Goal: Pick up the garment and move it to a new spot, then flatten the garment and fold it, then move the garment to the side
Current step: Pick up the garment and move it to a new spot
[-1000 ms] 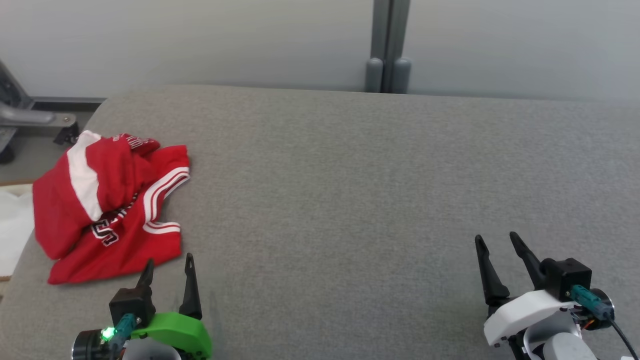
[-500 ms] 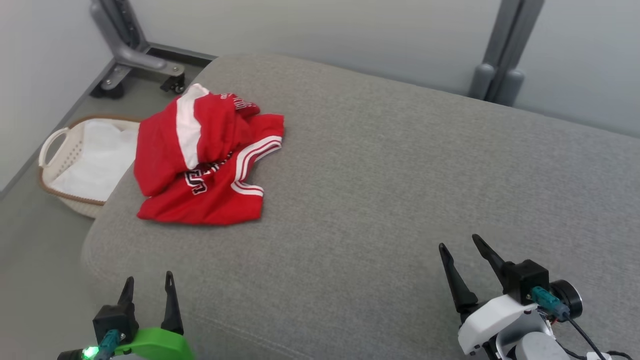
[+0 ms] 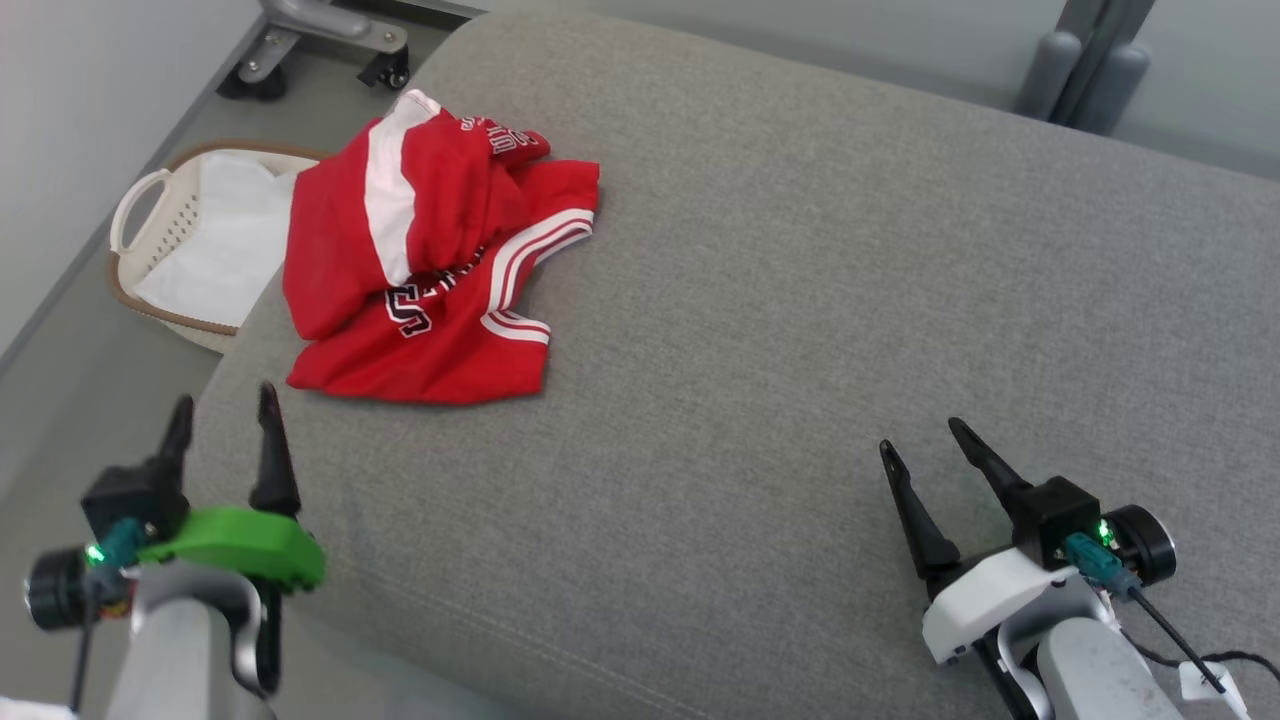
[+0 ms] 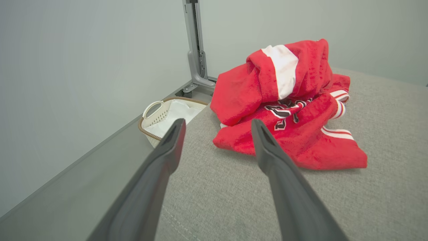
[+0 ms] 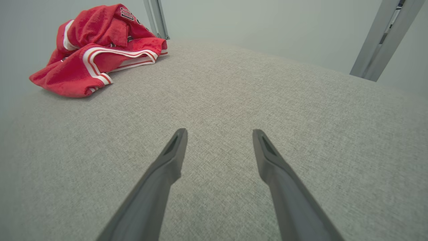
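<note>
Grey upholstery covers the broad cushion (image 3: 800,300) I'm working over. Off its left edge, on the floor, sits a white basket (image 3: 178,222) with white cloth inside, and a wheeled metal stand (image 3: 320,30) beyond it. The garment (image 3: 430,270) lies crumpled near the cushion's far left corner, beside the basket. Bare fabric runs from it to my left claw (image 3: 224,400), spread and empty nearby. The right claw (image 3: 920,437), equally released, hangs well apart.

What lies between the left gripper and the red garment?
Nothing but the bare grey cushion. The head view shows the open left gripper short of the garment, and the left wrist view shows the same gap.
</note>
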Available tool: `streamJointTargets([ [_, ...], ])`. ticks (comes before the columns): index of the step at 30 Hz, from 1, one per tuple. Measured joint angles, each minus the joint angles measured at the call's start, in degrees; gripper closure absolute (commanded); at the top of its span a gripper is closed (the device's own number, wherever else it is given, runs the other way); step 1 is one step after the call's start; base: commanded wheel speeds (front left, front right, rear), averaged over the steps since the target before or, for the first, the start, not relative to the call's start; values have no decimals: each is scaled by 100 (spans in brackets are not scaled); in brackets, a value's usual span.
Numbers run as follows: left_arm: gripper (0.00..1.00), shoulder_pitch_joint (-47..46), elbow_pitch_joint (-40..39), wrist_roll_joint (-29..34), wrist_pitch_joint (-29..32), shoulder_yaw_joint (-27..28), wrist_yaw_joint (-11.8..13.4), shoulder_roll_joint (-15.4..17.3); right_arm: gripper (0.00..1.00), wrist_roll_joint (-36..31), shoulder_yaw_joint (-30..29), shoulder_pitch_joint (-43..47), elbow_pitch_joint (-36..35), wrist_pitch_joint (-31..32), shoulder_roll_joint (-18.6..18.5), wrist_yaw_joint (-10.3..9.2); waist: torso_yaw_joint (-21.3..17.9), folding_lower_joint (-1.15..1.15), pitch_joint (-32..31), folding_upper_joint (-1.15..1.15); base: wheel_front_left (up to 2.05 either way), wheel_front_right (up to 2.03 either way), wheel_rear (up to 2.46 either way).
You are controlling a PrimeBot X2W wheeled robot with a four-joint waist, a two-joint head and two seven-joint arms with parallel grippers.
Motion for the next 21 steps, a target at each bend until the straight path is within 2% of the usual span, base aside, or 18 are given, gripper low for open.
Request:
streamJointTargets([
  [3, 0, -617, 100, -142, 1, 13, -25, 286, 0, -32, 4, -136, -75, 0, -79, 0, -94, 0, 212, 0, 0, 0, 0],
  [7, 0, -1426, 500, -570, -1, -301, -31, 633, 0, -88, 11, -291, -178, 0, -155, 0, -248, 0, 520, 0, 0, 0, 0],
  [13, 0, -2666, 1343, -1507, 75, -1204, -33, 1212, 0, -156, 76, -495, -277, 0, -241, 0, -520, 0, 1007, 0, 0, 0, 0],
  [16, 0, -3043, 1606, -1980, 189, -1562, -34, 1382, 0, -156, 133, -619, -334, -1, -261, 0, -677, 0, 1217, 0, 0, 0, 0],
  [21, 0, -3378, 2225, -2377, 598, -1986, -35, 1681, 0, -164, 192, -786, -438, -16, -233, 3, -1013, 0, 1454, 0, 0, 0, 0],
])
